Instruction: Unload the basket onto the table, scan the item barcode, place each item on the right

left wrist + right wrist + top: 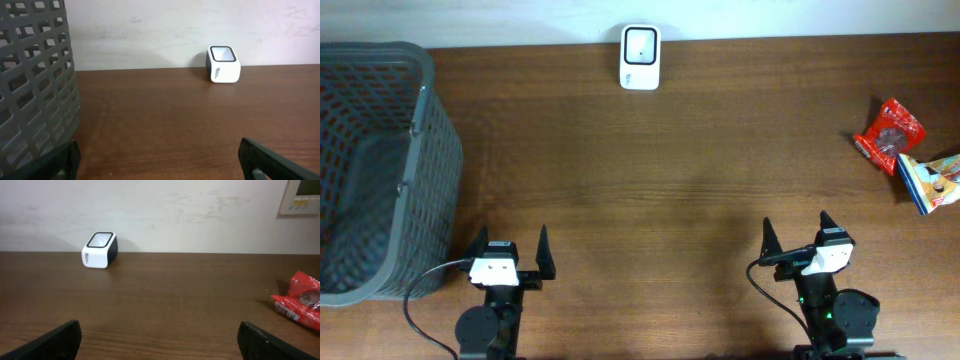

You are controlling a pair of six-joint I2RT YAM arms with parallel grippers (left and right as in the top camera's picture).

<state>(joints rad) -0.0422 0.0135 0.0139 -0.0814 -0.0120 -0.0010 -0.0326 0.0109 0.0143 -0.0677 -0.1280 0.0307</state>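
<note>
The left pincer [512, 240] and the right pincer [796, 228] sit at the near edge of the brown tabletop [670, 180]. Both have their jaws spread wide and hold nothing. To the left of the left pincer stands a dark grey mesh basket [440, 140]. Well out to the right of the right pincer lies a blue and yellow packet [930, 180], partly cut off by the overhead view's edge. Just beyond it a red packet [890, 135] lies flat, its long axis slanted to the tabletop's edges. The two packets touch. Farthest off, at the middle of the back edge by the wall, is the white scanner [640, 57]. Its long axis runs front to back and its dark-framed window faces upward.
</note>
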